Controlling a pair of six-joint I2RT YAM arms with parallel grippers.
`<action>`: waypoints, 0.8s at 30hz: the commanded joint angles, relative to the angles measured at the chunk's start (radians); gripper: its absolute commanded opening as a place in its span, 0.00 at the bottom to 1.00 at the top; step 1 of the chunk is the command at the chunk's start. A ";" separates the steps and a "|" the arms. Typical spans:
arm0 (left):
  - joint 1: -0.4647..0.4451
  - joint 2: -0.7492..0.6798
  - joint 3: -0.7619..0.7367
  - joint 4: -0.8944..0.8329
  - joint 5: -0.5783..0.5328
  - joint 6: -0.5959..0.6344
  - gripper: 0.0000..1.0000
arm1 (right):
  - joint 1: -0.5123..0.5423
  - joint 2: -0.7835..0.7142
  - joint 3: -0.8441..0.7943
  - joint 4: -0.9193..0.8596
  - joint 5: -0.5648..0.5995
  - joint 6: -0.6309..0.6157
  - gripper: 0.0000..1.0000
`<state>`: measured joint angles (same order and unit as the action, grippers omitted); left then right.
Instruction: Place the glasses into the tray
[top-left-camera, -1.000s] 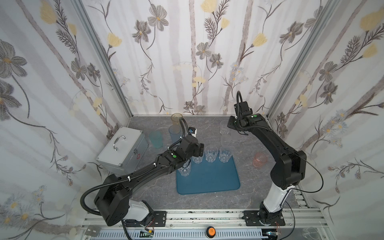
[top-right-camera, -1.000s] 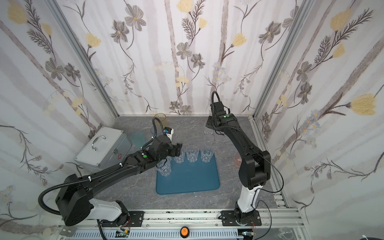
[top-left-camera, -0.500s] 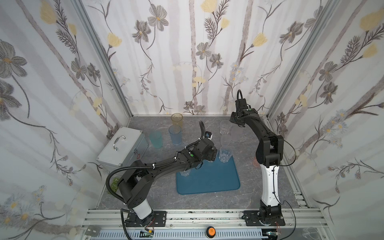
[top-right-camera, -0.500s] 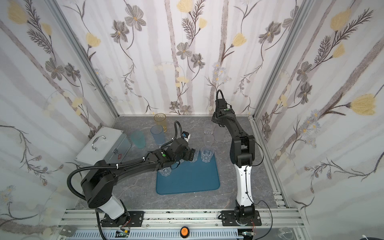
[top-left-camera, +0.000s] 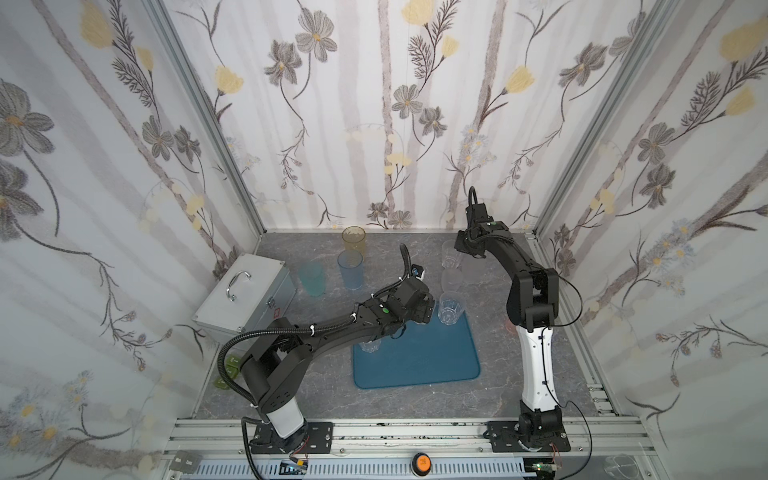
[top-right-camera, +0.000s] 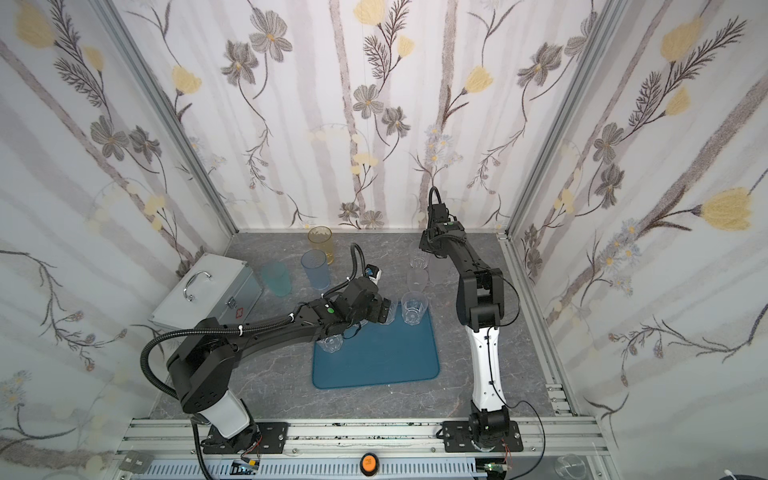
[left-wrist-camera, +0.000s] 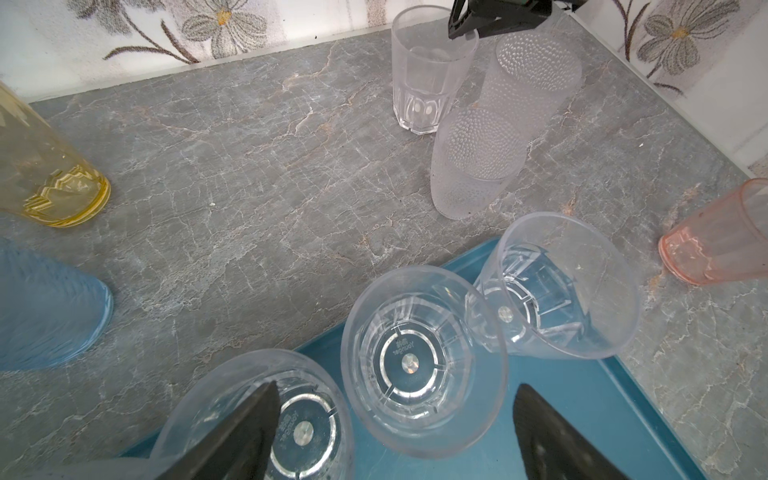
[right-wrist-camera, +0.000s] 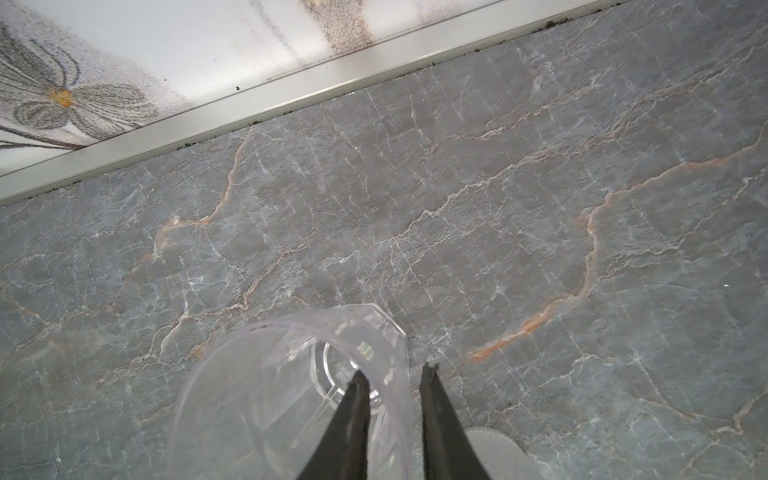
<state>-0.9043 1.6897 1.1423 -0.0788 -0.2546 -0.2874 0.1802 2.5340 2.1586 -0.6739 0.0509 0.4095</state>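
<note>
Near the back wall, right pincer (right-wrist-camera: 392, 372) narrowly straddles a clear glass (right-wrist-camera: 270, 395) rim; left pincer (left-wrist-camera: 395, 388) gapes wide, empty.

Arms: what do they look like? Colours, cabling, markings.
Both the left arm and right arm are black with a white lowest link. Each has a green dot near the wrist. The left has a black corrugated hose held by white ties; the right, thin black cables. The left gripper and right gripper have black tapered fingers.

The clear glasses (left-wrist-camera: 424, 361) look like glossy faceted plastic, the frosted glass (left-wrist-camera: 473, 166) is dimpled and matt, the tray (left-wrist-camera: 602, 395) is smooth blue plastic, the table (left-wrist-camera: 249, 166) veined matt stone, the case (top-left-camera: 257, 303) silvery metal.
</note>
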 joint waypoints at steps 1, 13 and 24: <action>0.001 0.002 0.005 0.024 -0.020 0.001 0.90 | 0.002 -0.002 0.007 0.033 -0.014 -0.005 0.15; 0.004 -0.031 -0.014 0.024 -0.095 0.023 0.92 | 0.064 -0.196 -0.007 0.004 0.010 -0.005 0.06; 0.140 -0.289 -0.176 0.017 -0.140 0.031 0.93 | 0.296 -0.621 -0.450 0.052 0.056 0.042 0.05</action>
<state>-0.7959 1.4574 0.9985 -0.0799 -0.3634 -0.2619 0.4355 1.9884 1.7813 -0.6731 0.0780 0.4229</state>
